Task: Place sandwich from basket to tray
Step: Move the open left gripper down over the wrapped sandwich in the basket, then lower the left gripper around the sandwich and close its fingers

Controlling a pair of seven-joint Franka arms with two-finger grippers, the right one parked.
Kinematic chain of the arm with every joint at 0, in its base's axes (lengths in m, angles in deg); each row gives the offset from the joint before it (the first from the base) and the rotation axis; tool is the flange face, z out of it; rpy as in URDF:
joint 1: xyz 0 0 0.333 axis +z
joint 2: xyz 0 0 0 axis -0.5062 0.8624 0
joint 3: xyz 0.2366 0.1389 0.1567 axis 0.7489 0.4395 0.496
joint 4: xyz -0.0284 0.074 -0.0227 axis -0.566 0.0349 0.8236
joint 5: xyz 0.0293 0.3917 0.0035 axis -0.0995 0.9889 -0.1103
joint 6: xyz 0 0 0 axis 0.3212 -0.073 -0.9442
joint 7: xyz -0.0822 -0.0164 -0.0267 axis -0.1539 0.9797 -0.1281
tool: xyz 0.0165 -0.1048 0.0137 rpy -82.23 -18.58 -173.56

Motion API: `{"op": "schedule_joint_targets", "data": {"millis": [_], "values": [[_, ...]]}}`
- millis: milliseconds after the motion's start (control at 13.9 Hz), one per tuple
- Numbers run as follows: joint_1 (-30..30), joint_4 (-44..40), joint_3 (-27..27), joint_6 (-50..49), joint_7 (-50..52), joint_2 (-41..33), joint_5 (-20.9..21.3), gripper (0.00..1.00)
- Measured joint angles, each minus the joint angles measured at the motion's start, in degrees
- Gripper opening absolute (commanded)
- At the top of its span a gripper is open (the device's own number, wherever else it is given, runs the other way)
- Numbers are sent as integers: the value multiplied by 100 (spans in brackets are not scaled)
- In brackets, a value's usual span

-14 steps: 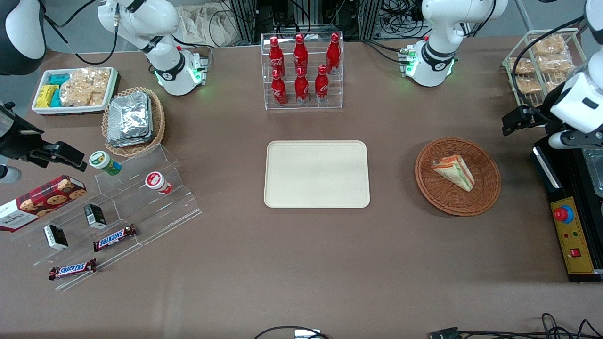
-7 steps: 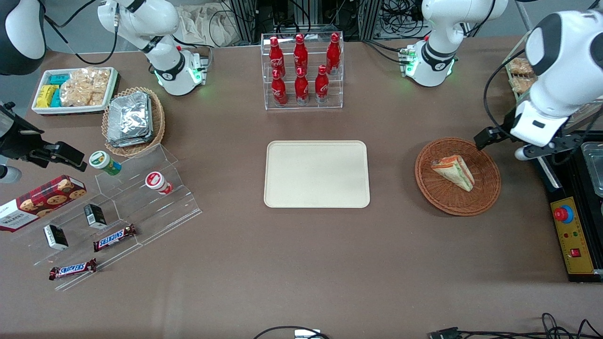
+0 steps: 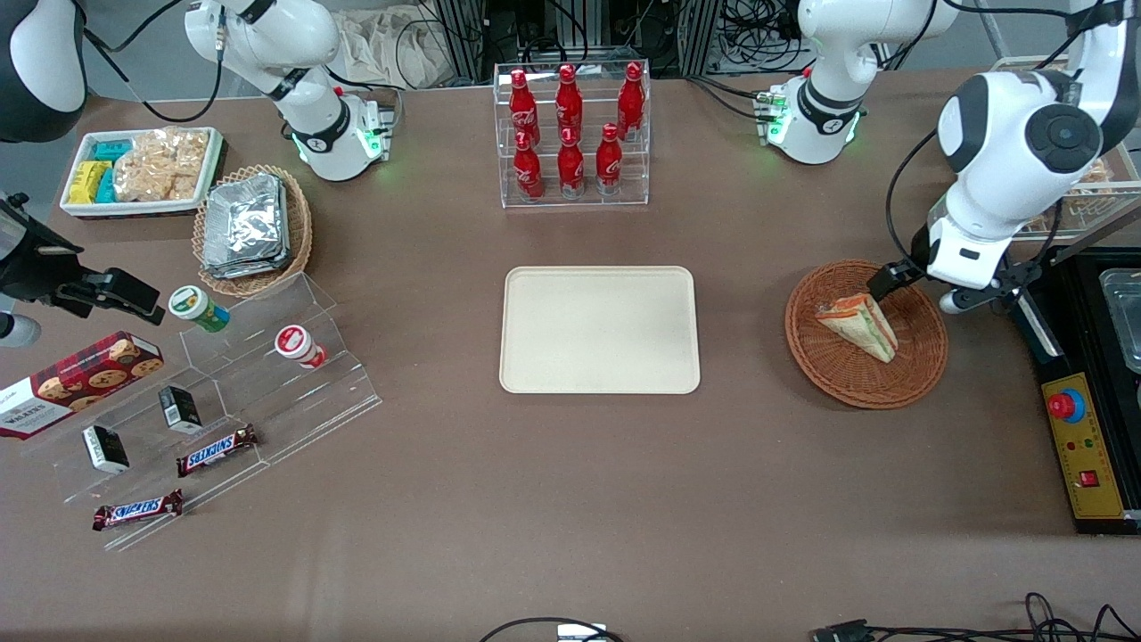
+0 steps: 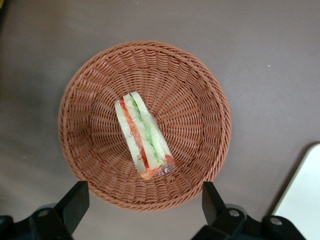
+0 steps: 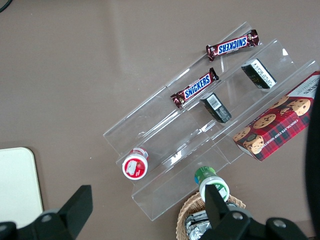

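Note:
The sandwich (image 3: pixel 857 325) (image 4: pixel 142 137), a clear-wrapped wedge with green and orange-red filling, lies inside the round brown wicker basket (image 3: pixel 838 388) (image 4: pixel 75 100). My left gripper (image 3: pixel 914 290) (image 4: pixel 144 202) hangs open above the basket's rim on the side farther from the front camera. Its black fingers (image 4: pixel 75 200) are spread wide and hold nothing. The cream tray (image 3: pixel 599 330) (image 4: pixel 302 200) sits beside the basket, toward the parked arm's end, with nothing on it.
A black control box with a red button (image 3: pixel 1079 419) stands close to the basket at the working arm's end. A clear rack of red bottles (image 3: pixel 570 134) stands farther from the front camera than the tray. Acrylic snack shelves (image 3: pixel 232 392) lie toward the parked arm's end.
The left arm has swung in from the working arm's end of the table, and its gripper now hangs over the basket's rim. The sandwich, basket and tray have not moved.

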Motion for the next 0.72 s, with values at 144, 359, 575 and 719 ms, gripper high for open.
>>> {"op": "schedule_joint_targets", "data": {"millis": [144,359,575,719], "values": [[0,300,0,533,221,105,0,100],[0,486,-1,1151,490,459,0,100],[-2,490,-4,1610,643,895,0,100],[-2,504,-4,1762,676,1073,0,100]]}}
